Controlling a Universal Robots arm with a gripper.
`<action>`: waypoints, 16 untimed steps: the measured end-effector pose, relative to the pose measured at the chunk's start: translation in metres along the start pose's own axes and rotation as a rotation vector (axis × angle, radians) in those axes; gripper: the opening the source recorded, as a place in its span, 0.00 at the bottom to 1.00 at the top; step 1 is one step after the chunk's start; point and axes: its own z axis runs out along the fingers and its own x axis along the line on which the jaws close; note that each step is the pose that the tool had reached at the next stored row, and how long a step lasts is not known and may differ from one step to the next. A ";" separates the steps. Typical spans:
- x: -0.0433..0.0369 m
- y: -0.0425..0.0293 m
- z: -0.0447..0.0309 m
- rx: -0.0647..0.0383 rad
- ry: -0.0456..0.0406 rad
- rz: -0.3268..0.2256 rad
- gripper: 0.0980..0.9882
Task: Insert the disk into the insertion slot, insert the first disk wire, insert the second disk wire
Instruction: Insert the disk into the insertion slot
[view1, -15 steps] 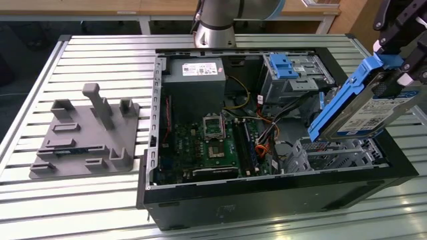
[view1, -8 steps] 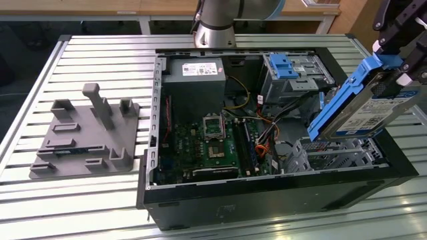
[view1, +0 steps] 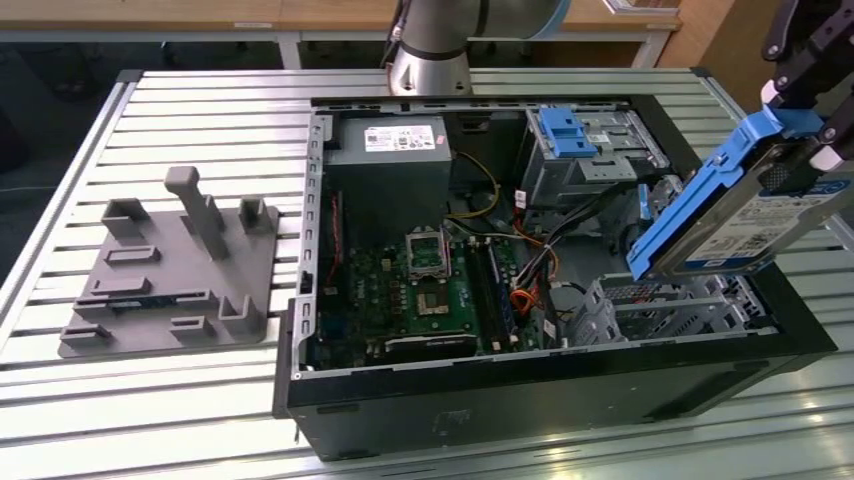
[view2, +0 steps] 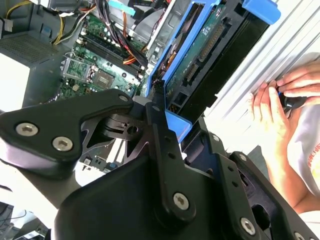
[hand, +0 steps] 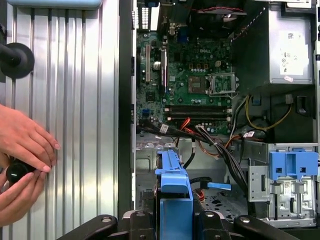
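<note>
Blue plastic is what the black gripper (view1: 805, 120) has hold of here: it's pinched shut on the bright blue carrier that frames the flat rectangular silver disk (view1: 747, 225). The disk hangs tilted in the air over the exterior view's right end of the open black computer case (view1: 534, 400). That puts it just above the boxy perforated silver-grey insertion slot (view1: 661, 305), but not touching it. So I'd say step one is underway and not done, since the drive is up over the bay and nothing has slid in yet. Both wire steps look untouched too. The thin flat red first disk wire (view1: 523, 298) seems to lie loose down by the green board, and I can't pick the second one out of the cable bundle. As for writing, there's a white printed label on the disk and a white sticker on the grey power supply box (view1: 387, 160), but I can't make out any wording. A person's hands (hand: 22, 150) sit on the ribbed metal table (view1: 200, 110) beside the case, holding something small and dark.
</note>
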 end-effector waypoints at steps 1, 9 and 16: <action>-0.0002 -0.0005 0.0002 0.000 -0.0003 0.000 0.30; -0.0056 -0.0013 0.0058 -0.001 -0.0018 -0.013 0.30; -0.0097 -0.0016 0.0121 -0.002 -0.0013 -0.024 0.30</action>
